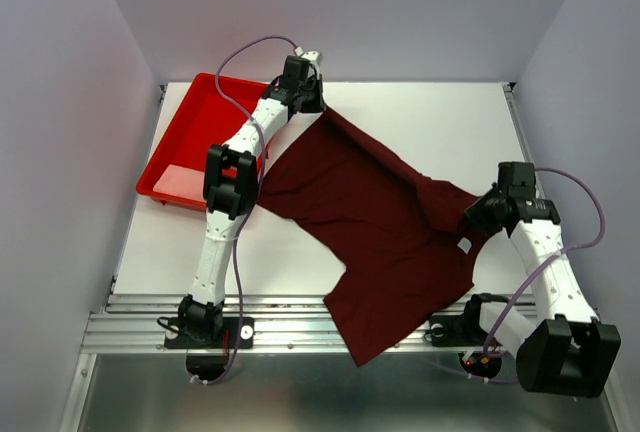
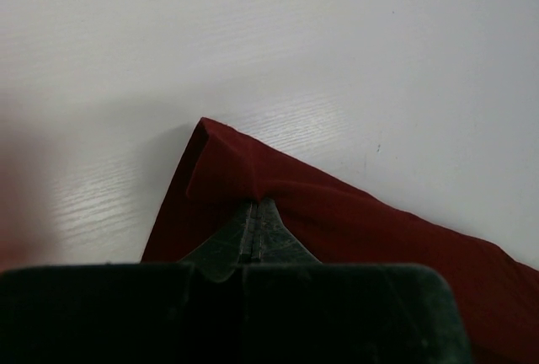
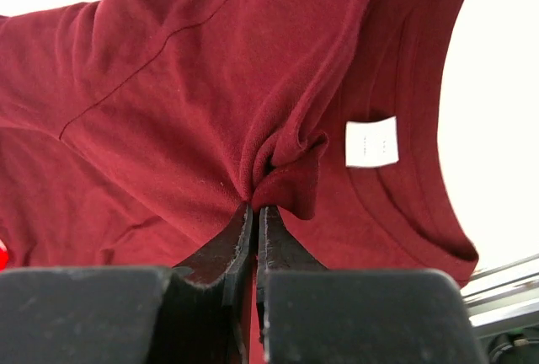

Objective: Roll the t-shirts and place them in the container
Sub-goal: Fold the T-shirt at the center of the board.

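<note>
t-shirt [image 1: 370, 222] spread on table [image 1: 430, 117], hem over near edge. left gripper [image 2: 255, 206] clamped on its far corner beside red tray [image 1: 188, 130]; right gripper [image 3: 255, 208] pinching fold near collar. Tray shows pale patch, maybe glare.

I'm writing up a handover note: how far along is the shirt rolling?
Done: both arms have a grip on the t-shirt. The left gripper is shut on a far corner, and the right gripper is shut on bunched cloth near the white label. In hand: apparently spreading it. It lies skewed and rumpled, with one end hanging over the near edge of the table. Left: flattening and all the rolling; no roll shows yet.
</note>
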`<state>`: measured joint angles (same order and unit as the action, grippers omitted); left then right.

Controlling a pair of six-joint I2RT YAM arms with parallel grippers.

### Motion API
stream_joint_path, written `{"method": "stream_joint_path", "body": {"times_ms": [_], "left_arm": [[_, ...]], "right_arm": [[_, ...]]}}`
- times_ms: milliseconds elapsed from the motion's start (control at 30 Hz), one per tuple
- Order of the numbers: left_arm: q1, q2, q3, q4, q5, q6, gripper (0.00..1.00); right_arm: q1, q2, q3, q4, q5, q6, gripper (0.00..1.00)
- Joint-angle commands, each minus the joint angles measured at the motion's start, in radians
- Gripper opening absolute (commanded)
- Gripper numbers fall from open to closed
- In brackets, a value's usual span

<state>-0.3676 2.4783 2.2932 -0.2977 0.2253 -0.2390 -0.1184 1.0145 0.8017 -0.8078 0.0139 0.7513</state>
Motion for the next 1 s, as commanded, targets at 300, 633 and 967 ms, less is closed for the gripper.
{"method": "stream_joint_path", "body": {"times_ms": [300, 633, 967], "left_arm": [[0.024, -0.064, -0.011, -0.050, -0.070, 0.067, 0.00], [0.024, -0.088, -0.005, -0.135, -0.044, 0.106, 0.66], [-0.010, -0.136, 0.012, -0.104, 0.035, 0.069, 0.79]], "right_arm": [[0.082, -0.082, -0.114, -0.011, -0.078, 0.086, 0.01], [0.117, -0.109, -0.134, -0.031, -0.126, 0.050, 0.51], [0.117, -0.076, 0.004, -0.102, 0.102, 0.023, 0.62]]}}
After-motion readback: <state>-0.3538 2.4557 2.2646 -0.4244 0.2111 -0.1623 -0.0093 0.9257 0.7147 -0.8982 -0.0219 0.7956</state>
